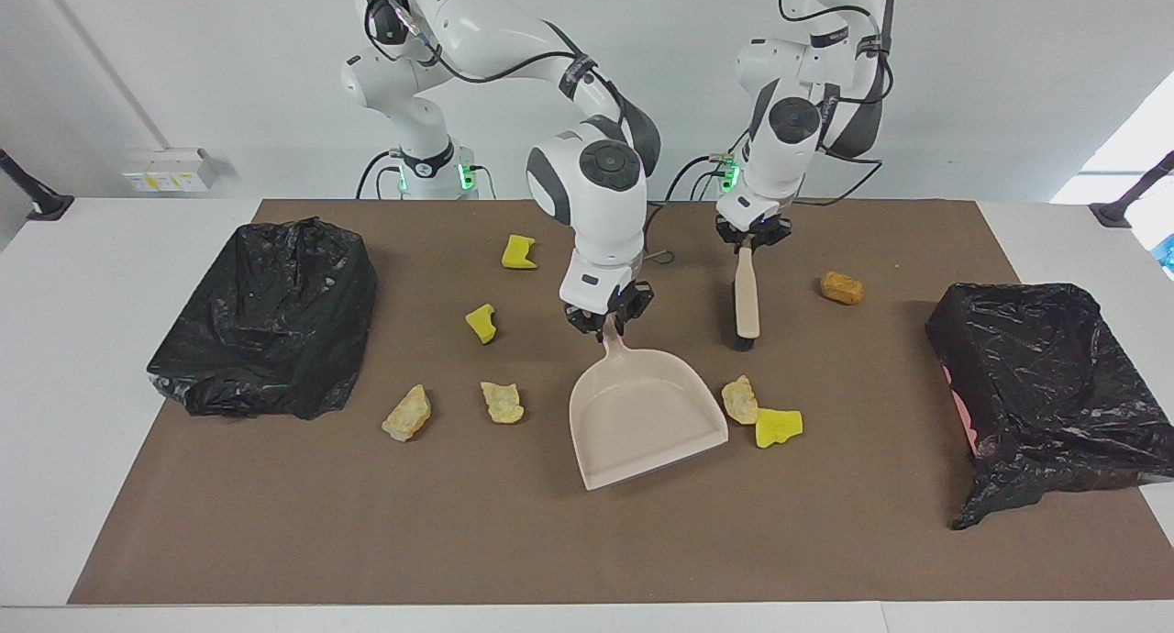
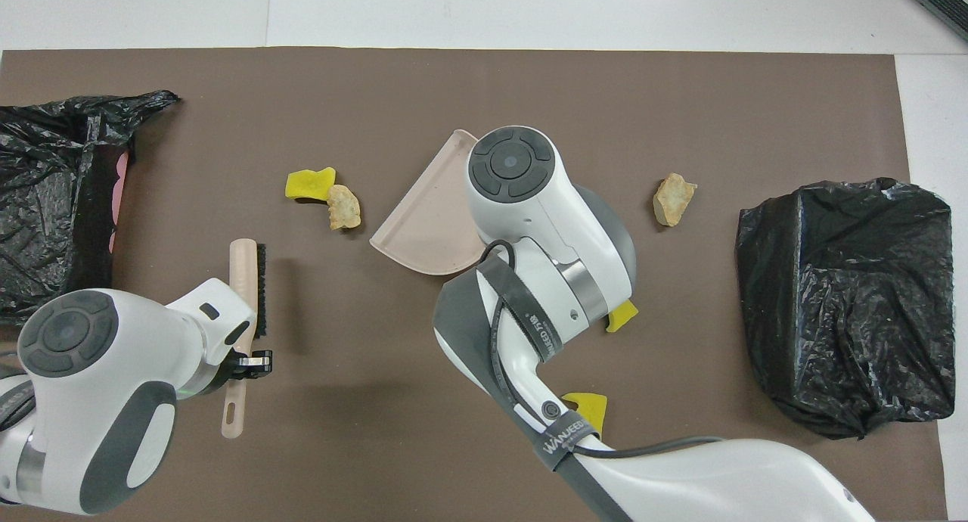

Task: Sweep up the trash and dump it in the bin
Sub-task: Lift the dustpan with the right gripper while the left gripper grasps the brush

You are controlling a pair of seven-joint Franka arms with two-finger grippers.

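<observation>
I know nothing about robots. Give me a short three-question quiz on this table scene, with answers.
1. True or false: the dustpan already holds trash.
2. Which tool does the left gripper hold: A) brush, B) dustpan, C) sponge?
3. How many black-bagged bins stand on the table?

Key:
1. False; its tray is empty, and the nearest scraps, a bread lump and a yellow sponge chunk, lie beside it.
2. A; the right gripper holds the dustpan's handle.
3. Two, one at each end.

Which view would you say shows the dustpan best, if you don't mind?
The facing view: the whole dustpan shows, with the right tool shut on its handle. In the overhead view the right arm hides the handle and part of the pan, leaving much of the tray in view.
</observation>
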